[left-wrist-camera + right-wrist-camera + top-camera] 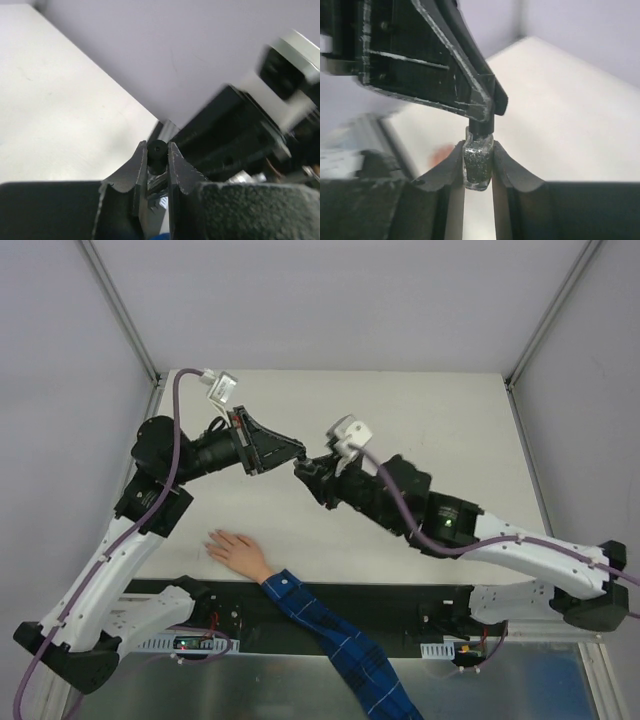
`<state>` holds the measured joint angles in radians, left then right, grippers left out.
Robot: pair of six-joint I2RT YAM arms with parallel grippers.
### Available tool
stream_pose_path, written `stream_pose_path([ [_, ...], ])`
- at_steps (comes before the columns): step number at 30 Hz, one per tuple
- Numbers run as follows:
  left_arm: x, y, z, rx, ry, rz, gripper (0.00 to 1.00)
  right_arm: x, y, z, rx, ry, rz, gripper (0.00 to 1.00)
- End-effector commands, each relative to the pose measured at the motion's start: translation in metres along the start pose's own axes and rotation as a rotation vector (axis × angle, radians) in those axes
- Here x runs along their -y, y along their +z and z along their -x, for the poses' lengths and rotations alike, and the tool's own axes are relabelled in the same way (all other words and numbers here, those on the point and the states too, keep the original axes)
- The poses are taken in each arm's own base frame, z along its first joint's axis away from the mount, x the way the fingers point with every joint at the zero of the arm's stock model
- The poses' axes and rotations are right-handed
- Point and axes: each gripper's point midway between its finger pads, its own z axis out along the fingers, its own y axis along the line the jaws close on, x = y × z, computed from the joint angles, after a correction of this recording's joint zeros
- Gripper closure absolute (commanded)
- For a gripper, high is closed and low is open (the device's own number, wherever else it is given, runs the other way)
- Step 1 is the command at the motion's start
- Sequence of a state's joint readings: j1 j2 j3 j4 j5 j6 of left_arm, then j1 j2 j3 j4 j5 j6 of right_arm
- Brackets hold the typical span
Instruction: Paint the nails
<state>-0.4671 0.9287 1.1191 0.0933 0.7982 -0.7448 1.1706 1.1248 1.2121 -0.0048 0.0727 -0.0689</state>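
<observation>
While right gripper (478, 148) clamps bottle (478, 170), nails (212, 539) indistinct

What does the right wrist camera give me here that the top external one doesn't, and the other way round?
Right wrist only: the small glittery bottle clamped in the right gripper, with the left gripper pinching its black cap. Top external only: the pale hand with spread fingers and blue plaid sleeve, flat on the white table near the left arm's base, apart from the grippers; nails too small to see. Both: the two grippers meeting tip to tip over the table.
</observation>
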Motion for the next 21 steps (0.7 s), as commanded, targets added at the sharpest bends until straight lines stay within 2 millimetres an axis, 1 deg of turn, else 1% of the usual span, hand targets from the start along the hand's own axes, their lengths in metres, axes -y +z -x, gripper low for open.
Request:
stream_pose_path([
  [1,-0.038,-0.015,0.018,0.191,-0.039,0.364,1.00,0.040,-0.018,0.062,0.114,-0.450,-0.693,1.00],
  [2,-0.056,-0.024,0.019,0.234,-0.068,0.478,1.00,0.039,-0.019,0.065,0.118,-0.488,-0.778,1.00],
  [3,-0.060,-0.026,0.018,0.249,-0.084,0.513,1.00,0.026,-0.016,0.070,0.143,-0.518,-0.778,1.00],
  [4,-0.062,-0.027,0.016,0.257,-0.100,0.534,1.00,0.021,-0.005,0.072,0.153,-0.594,-0.812,1.00],
  [5,-0.064,-0.031,0.017,0.277,-0.125,0.556,1.00,0.017,-0.002,0.079,0.164,-0.597,-0.826,1.00],
  [6,-0.070,-0.035,0.017,0.293,-0.143,0.597,1.00,0.013,0.001,0.081,0.167,-0.614,-0.825,1.00],
  [7,-0.070,-0.037,0.018,0.299,-0.155,0.607,1.00,0.010,0.007,0.078,0.167,-0.625,-0.818,1.00],
  [8,-0.068,-0.036,0.021,0.301,-0.157,0.604,1.00,0.006,0.012,0.077,0.186,-0.626,-0.785,1.00],
  [9,-0.067,-0.035,0.018,0.277,-0.167,0.607,1.00,0.004,0.013,0.076,0.196,-0.618,-0.761,1.00],
  [10,-0.066,-0.033,0.018,0.268,-0.174,0.602,1.00,0.004,0.011,0.075,0.184,-0.632,-0.729,1.00],
  [11,-0.064,-0.030,0.020,0.260,-0.182,0.598,1.00,-0.005,0.018,0.070,0.213,-0.607,-0.647,1.00],
  [12,-0.062,-0.028,0.017,0.240,-0.187,0.582,1.00,-0.008,0.019,0.069,0.218,-0.599,-0.609,1.00],
  [13,-0.062,-0.025,0.016,0.229,-0.188,0.577,1.00,-0.010,0.021,0.061,0.197,-0.611,-0.565,1.00],
  [14,-0.059,-0.024,0.016,0.220,-0.181,0.566,1.00,-0.017,0.021,0.065,0.227,-0.569,-0.495,1.00],
  [16,-0.052,-0.023,0.015,0.198,-0.167,0.533,0.90,-0.013,0.021,0.052,0.184,-0.560,-0.444,1.00],
  [17,-0.049,-0.024,0.015,0.188,-0.141,0.522,0.83,-0.018,0.018,0.056,0.199,-0.542,-0.367,1.00],
  [18,-0.045,-0.024,0.016,0.183,-0.120,0.509,0.65,-0.010,0.018,0.040,0.140,-0.478,-0.329,1.00],
  [19,-0.040,-0.024,0.015,0.167,-0.100,0.484,0.57,-0.009,0.017,0.037,0.128,-0.443,-0.288,1.00],
  [20,-0.036,-0.025,0.016,0.161,-0.064,0.471,0.48,-0.020,0.019,0.030,0.117,-0.406,-0.172,1.00],
  [21,-0.031,-0.025,0.016,0.153,-0.048,0.453,0.40,-0.009,0.011,0.037,0.128,-0.316,-0.150,1.00],
])
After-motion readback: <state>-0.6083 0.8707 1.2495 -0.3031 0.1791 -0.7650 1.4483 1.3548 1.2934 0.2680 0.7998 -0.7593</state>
